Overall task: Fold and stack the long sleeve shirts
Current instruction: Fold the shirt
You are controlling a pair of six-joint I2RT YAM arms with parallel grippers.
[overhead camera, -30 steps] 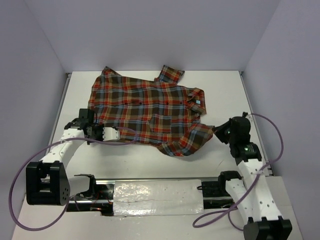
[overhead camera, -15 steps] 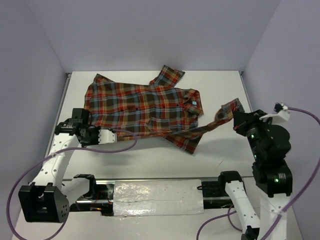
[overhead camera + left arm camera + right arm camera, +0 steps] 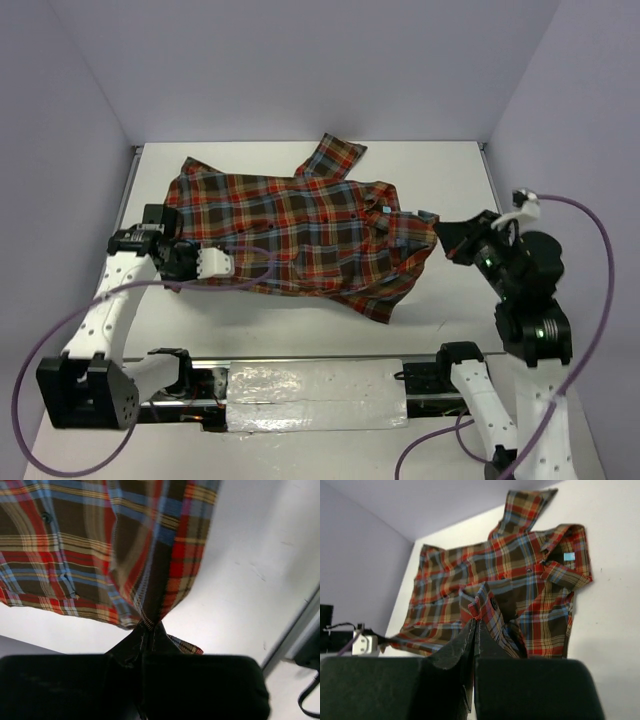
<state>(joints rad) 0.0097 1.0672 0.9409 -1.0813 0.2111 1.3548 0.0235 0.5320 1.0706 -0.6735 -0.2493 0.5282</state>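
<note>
Plaid cloth in red-orange, dark brown and light blue covers the middle of the white table [image 3: 455, 170]: a single long-sleeved shirt [image 3: 300, 225], lying spread out, with its collar [image 3: 392, 200] toward the right and its bottom hem toward the left. One sleeve [image 3: 335, 155] sticks out toward the far side. A small light blue label [image 3: 569, 556] shows inside the neck, and small dark buttons run along the front.

The left gripper [image 3: 228, 265] sits at the near left edge of the shirt. Its fingers are closed tight on a gathered bit of the cloth, which in the left wrist view fans out from the fingertips [image 3: 150, 630] over the bare table. A purple cable [image 3: 60, 340] loops from this arm down toward its base.

The right gripper [image 3: 440, 236] is at the right edge of the shirt, just beside the collar. Its fingers are also pinched shut on the cloth; in the right wrist view a narrow fold of plaid stands up from between the tips, with the rest of the shirt spread out beyond it toward the far left.

Pale lilac walls [image 3: 300, 60] enclose the table on the left, far and right sides.
</note>
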